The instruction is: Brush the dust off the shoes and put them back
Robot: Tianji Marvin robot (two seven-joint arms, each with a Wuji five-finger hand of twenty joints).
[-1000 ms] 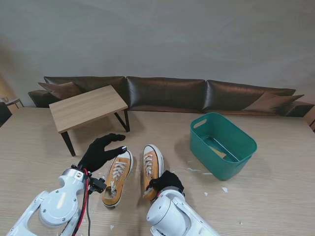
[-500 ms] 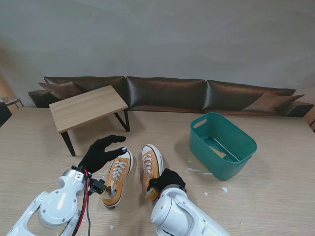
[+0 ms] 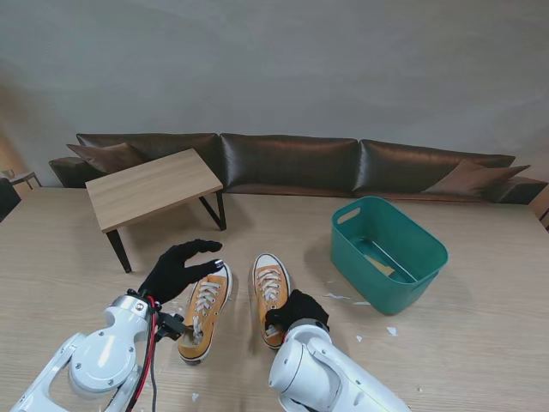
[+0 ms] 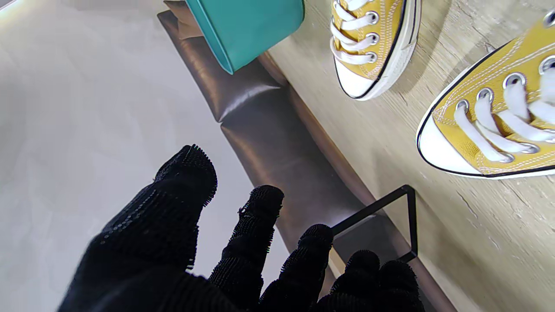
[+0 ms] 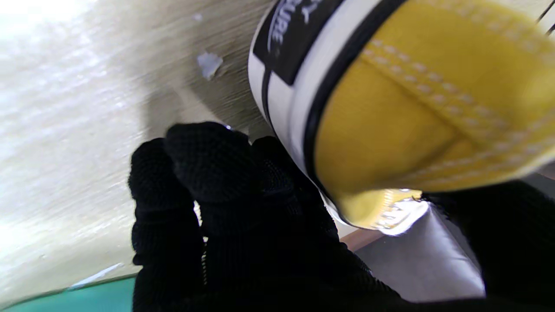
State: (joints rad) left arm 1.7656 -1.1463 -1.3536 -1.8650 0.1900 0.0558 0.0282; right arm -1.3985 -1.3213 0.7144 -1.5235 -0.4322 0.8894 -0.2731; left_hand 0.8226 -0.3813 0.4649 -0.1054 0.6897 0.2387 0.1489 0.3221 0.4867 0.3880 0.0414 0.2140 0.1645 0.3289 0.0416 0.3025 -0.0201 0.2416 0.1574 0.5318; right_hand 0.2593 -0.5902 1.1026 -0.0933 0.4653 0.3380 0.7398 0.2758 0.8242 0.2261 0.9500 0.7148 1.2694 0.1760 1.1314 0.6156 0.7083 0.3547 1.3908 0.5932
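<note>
Right hand [image 5: 243, 216] gripping yellow shoe [image 5: 425, 117] by its heel, wooden table [image 5: 65, 130], paper scrap [image 5: 209, 64]

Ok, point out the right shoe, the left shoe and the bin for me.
Right shoe [image 3: 269, 285]: stand view, on its laces.
Left shoe [image 3: 206, 300]: stand view, on its laces.
Bin [image 3: 426, 241]: stand view, on its far rim.

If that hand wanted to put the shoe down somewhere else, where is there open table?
Bare wood lies between the right shoe and the green bin, though paper scraps dot it, and left of the left shoe toward the small table. The gap between the shoes is tight.
</note>
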